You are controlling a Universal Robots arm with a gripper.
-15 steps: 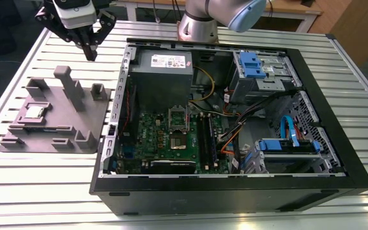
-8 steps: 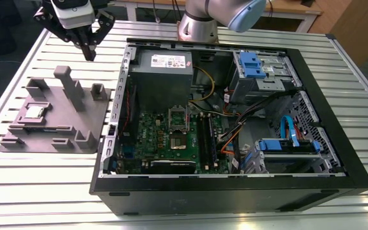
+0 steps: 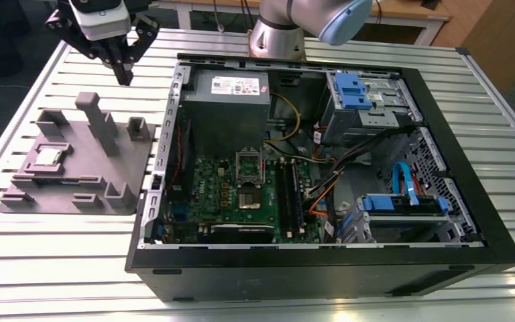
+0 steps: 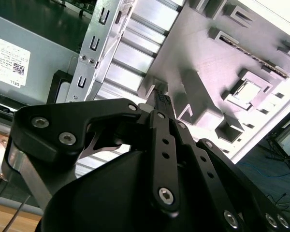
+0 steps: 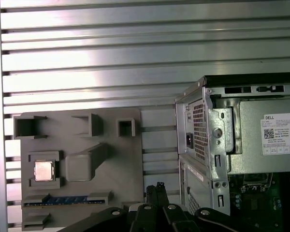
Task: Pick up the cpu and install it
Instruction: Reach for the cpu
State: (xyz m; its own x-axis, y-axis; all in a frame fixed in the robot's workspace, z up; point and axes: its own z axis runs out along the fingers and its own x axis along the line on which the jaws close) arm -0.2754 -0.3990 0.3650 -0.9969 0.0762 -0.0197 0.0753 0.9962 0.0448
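The cpu is a small square chip with a silver top, lying flat in a recess of the grey plastic fixture on the exterior view's left. It also shows in both wrist views, cpu and cpu. My gripper hangs above the table behind the fixture, well above and away from the chip, its black fingers shut together with nothing between them. The fingertips sit between the fixture and the computer case. On the green motherboard the socket stands open.
The open black computer case fills the middle and right of the slatted metal table. Inside are a grey power supply box, blue drive brackets and loose cables. Tall grey posts rise from the fixture.
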